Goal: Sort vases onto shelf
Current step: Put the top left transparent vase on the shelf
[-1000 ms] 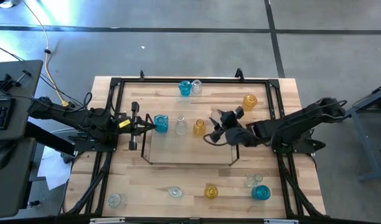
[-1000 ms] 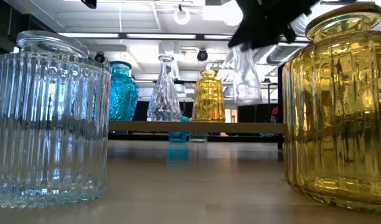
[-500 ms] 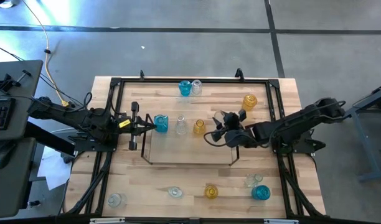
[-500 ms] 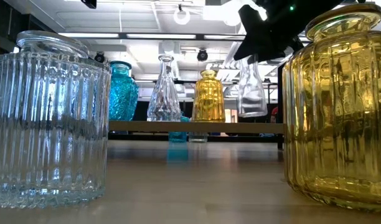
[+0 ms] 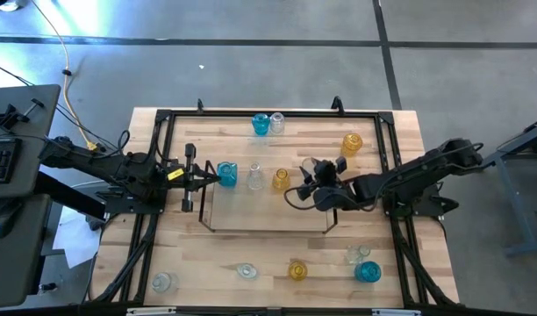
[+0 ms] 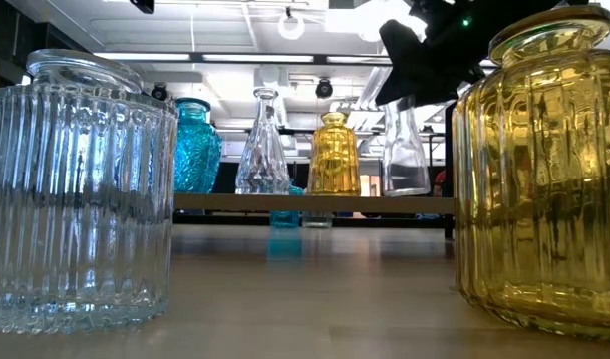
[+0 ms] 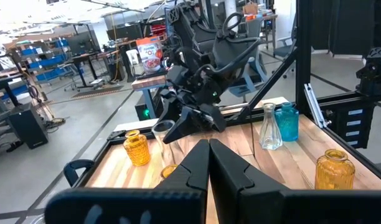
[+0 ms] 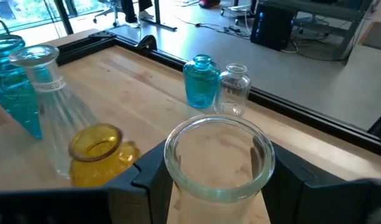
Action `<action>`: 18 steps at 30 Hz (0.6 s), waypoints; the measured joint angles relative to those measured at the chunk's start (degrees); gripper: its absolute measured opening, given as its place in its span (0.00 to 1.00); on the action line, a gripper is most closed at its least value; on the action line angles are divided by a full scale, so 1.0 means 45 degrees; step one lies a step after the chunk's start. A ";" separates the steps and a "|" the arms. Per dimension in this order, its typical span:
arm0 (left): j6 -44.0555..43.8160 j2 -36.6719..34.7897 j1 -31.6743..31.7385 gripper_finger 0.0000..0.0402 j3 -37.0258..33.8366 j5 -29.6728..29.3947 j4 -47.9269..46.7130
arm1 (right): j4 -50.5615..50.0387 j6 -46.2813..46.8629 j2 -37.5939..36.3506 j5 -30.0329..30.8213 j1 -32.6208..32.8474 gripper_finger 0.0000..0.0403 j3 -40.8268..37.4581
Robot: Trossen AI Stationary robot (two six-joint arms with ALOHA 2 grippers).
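Observation:
The shelf (image 5: 251, 215) stands mid-table with a blue vase (image 5: 226, 174), a clear vase (image 5: 255, 178) and an amber vase (image 5: 281, 178) in a row on its wood top. My right gripper (image 5: 305, 182) is shut on another clear vase (image 6: 406, 150) just right of the amber one. That vase's base is at the shelf top or just above it; I cannot tell which. My left gripper (image 5: 209, 179) waits shut at the shelf's left end, beside the blue vase. My right gripper holds the clear vase by its neck just under the rim (image 8: 218, 186), pinched between the two fingers (image 8: 150, 180), one on each side. It comes slanting down from the table's right side. The vase stands upright below the fingers.
A blue (image 5: 261, 124), a clear (image 5: 276, 122) and an amber vase (image 5: 352, 143) stand by the far edge. Several more stand along the near edge, among them a clear one (image 6: 81, 189) and an amber one (image 6: 544, 170). A black frame (image 5: 268, 112) edges the table.
My right gripper has come down over the shelf's right part, still shut on the clear vase. The vase hung tilted and higher a second ago; now it is upright with its base down near the shelf top.

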 joint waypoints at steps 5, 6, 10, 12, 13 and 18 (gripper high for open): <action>0.0000 0.0000 0.0000 0.00 0.0000 0.0000 0.0000 | 0.0088 -0.0150 -0.0006 -0.0027 0.0210 0.41 0.0005; -0.0001 0.0000 0.0001 0.00 0.0000 -0.0001 0.0000 | 0.0189 -0.0362 -0.0015 -0.0079 0.0235 0.41 0.0005; -0.0001 0.0000 0.0000 0.00 0.0000 -0.0005 0.0005 | 0.0794 -0.1622 -0.0092 -0.0716 0.0235 0.41 0.0010; 0.0000 0.0000 0.0000 0.00 0.0000 -0.0005 0.0000 | 0.1190 -0.2599 -0.0109 -0.1563 0.0129 0.41 0.0015; -0.0002 0.0000 0.0000 0.00 0.0000 -0.0005 0.0005 | 0.1303 -0.3117 -0.0153 -0.2185 0.0046 0.41 0.0015; -0.0017 0.0000 0.0000 0.00 0.0005 -0.0005 0.0012 | 0.1574 -0.4661 -0.0316 -0.5198 -0.0728 0.41 0.0030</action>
